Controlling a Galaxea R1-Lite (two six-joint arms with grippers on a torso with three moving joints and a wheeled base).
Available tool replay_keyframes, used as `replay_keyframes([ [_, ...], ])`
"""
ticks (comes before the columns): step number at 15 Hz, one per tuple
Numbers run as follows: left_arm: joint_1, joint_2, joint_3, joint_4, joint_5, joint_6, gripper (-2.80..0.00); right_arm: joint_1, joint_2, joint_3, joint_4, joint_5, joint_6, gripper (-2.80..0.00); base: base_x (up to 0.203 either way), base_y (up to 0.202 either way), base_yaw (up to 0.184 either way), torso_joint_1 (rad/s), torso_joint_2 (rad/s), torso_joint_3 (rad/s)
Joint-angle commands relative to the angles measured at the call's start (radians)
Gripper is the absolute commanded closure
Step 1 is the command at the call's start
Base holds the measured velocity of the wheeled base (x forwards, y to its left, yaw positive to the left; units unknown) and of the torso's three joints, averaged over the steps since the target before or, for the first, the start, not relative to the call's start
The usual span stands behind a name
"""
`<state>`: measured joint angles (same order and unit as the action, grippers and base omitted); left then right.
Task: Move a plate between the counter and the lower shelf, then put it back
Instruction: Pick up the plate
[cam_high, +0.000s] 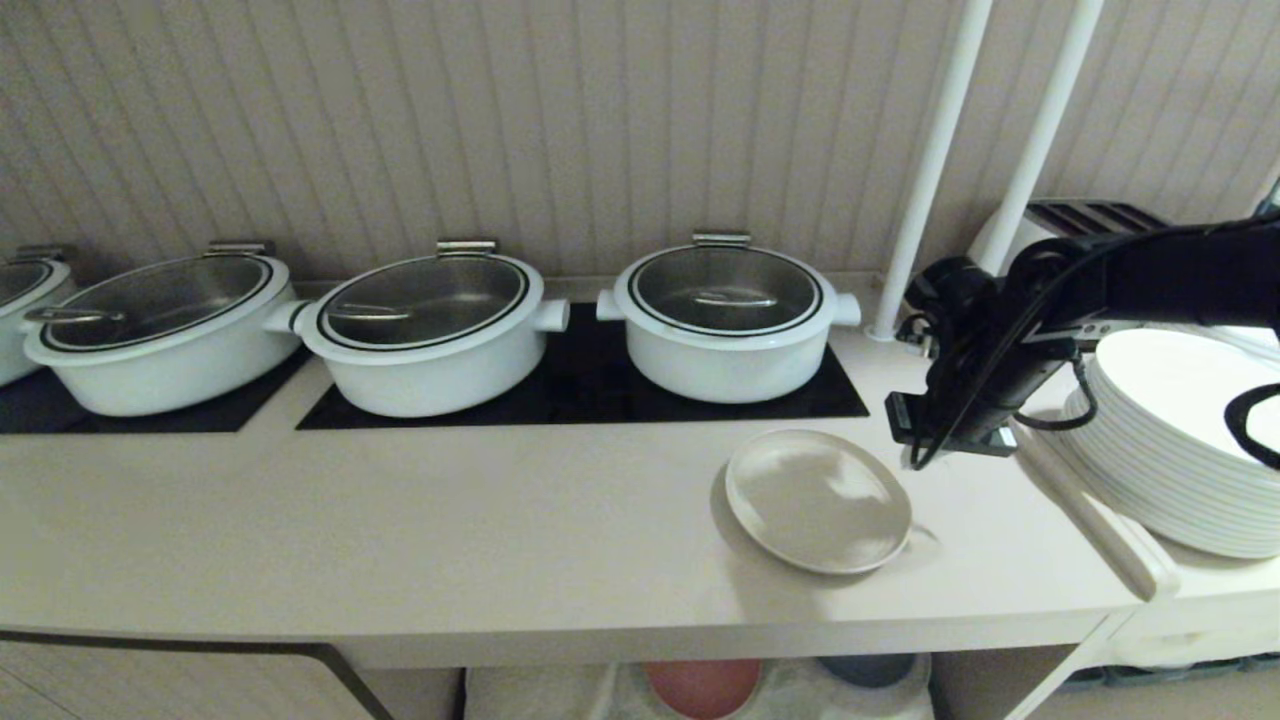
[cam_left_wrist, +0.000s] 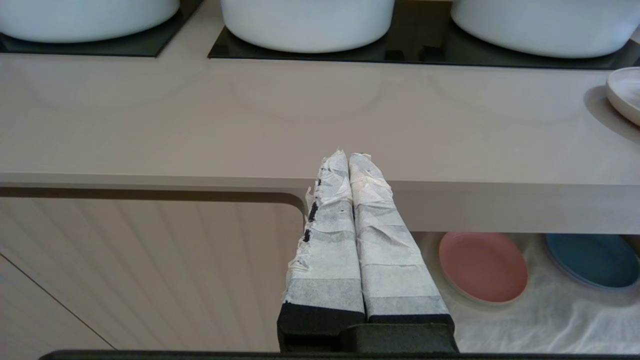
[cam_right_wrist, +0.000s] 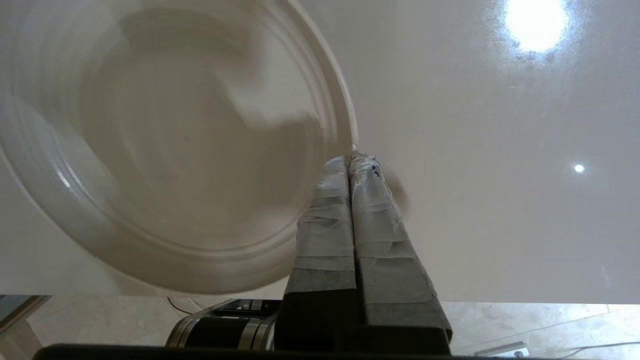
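The small cream plate (cam_high: 815, 497) is on the beige counter (cam_high: 400, 520), in front of the rightmost pot, resting flat with a shadow at its left side. My right gripper (cam_high: 921, 458) reaches down from the right. Its taped fingers are shut on nothing, just by the plate's right rim (cam_right_wrist: 350, 135), with the plate (cam_right_wrist: 175, 150) blurred close to the wrist camera. My left gripper (cam_left_wrist: 348, 156) is shut on nothing and parked in front of the counter's front edge (cam_left_wrist: 500, 205). The lower shelf (cam_left_wrist: 550, 320), draped in wrinkled whitish cloth, lies under the counter.
Four white lidded pots (cam_high: 725, 320) stand on black glass panels along the back wall. A stack of large white plates (cam_high: 1180, 450) sits on the side ledge at right, beside two white poles (cam_high: 935, 150). A pink plate (cam_left_wrist: 482, 267) and a blue plate (cam_left_wrist: 592, 260) lie on the shelf.
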<state>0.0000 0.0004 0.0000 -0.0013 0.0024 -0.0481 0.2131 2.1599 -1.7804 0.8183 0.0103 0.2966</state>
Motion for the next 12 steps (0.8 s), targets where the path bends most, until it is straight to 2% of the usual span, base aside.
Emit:
replay_keyframes([
  [1,0.0,0.0,0.0,0.0,0.001,-0.001,0.0,-0.009,0.005,-0.001,0.005,0.0,0.001,0.0,0.0,0.0,0.0,0.0,0.0,0.0],
  [2,0.0,0.0,0.0,0.0,0.001,-0.001,0.0,-0.009,0.005,0.001,0.005,0.0,0.001,0.0,0.0,0.0,0.0,0.0,0.0,0.0],
  [3,0.0,0.0,0.0,0.0,0.001,-0.001,0.0,-0.009,0.005,0.003,0.005,0.0,-0.001,-2.8,0.0,0.0,0.0,0.0,0.0,0.0],
  [8,0.0,0.0,0.0,0.0,0.001,-0.001,0.0,-0.009,0.006,0.018,0.004,-0.002,-0.015,-2.8,0.0,0.0,0.0,0.0,0.0,0.0],
  [10,0.0,0.0,0.0,0.0,0.001,-0.001,0.0,-0.009,0.011,0.03,0.004,0.012,-0.074,-2.8,0.0,0.0,0.0,0.0,0.0,0.0],
  [12,0.0,0.0,0.0,0.0,0.001,-0.001,0.0,-0.009,0.029,0.03,-0.017,0.016,-0.085,-2.8,0.0,0.0,0.0,0.0,0.0,0.0],
])
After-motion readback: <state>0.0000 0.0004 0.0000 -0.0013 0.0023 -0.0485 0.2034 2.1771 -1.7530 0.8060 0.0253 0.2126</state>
